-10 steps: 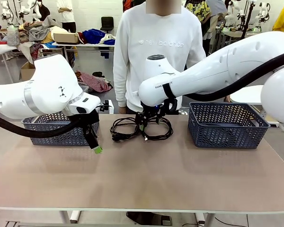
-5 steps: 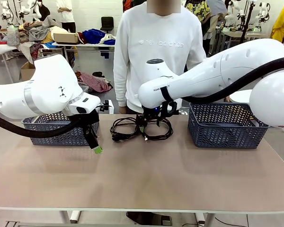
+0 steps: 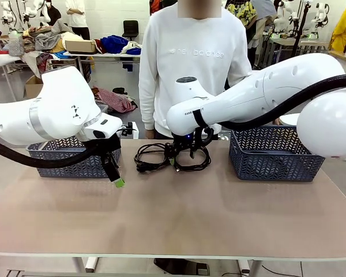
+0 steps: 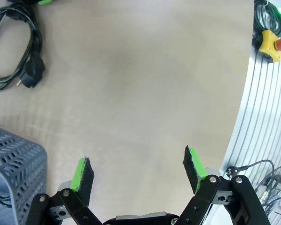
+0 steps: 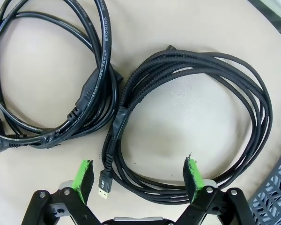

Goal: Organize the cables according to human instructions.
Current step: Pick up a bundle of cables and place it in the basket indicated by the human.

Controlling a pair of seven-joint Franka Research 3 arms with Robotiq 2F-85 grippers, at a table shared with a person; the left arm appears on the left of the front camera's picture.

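Observation:
Two black cable coils lie side by side at the table's far middle. The smooth power cord (image 3: pixel 145 159) (image 5: pixel 91 84) with its plug (image 4: pixel 32 75) is the left one in the front view. Beside it lies a braided cable (image 3: pixel 203 164) (image 5: pixel 145 70) with a small metal plug end (image 5: pixel 104 186). My right gripper (image 3: pixel 181 154) (image 5: pixel 138 177) hangs open just above the braided coil, one side of the coil between its green pads (image 5: pixel 84 174). My left gripper (image 3: pixel 116 176) (image 4: pixel 138 172) is open over bare table, holding nothing.
A dark blue basket (image 3: pixel 57 164) (image 4: pixel 9 164) stands at the far left and another (image 3: pixel 274 156) at the far right. A person in a white sweater (image 3: pixel 190 69) stands behind the coils. A yellow stop button (image 4: pixel 271 42) sits off the table edge.
My right arm has sunk slightly, bringing its gripper closer to the coils. The left arm and the cables have not moved.

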